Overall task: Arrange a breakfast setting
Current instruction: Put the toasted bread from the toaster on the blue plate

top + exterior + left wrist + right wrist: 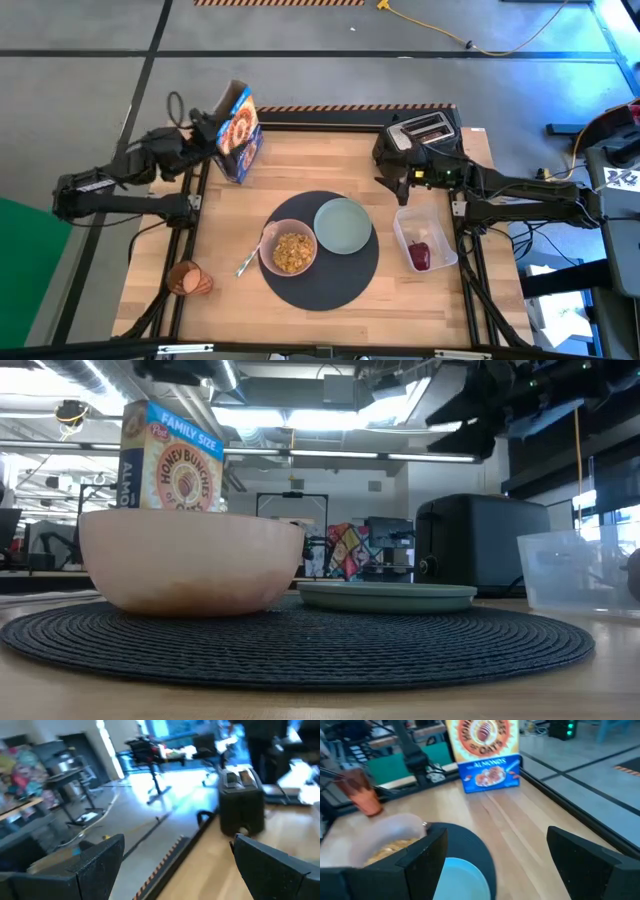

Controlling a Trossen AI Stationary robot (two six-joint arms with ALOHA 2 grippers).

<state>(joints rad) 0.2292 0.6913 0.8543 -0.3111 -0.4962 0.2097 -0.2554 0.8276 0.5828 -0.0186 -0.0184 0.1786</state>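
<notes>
A round dark-grey mat (325, 280) lies in the middle of the table. On it stand a pink bowl (290, 250) with cereal and a pale-green plate (343, 225). A metal spoon (248, 262) lies by the bowl's left side. An amber cup (188, 278) sits near the near left corner. A red fruit (419, 254) lies in a clear tub (440, 232). My left gripper (212, 135) is open, raised beside a cereal box (238, 132), with nothing between its fingers (102, 862). My right gripper (392, 172) is open above the table in front of the toaster (425, 135).
The cereal box stands upright at the far left of the table. The black toaster stands at the far right corner, and the tub sits by the right edge. Bare wood shows between the box and the toaster and along the near edge.
</notes>
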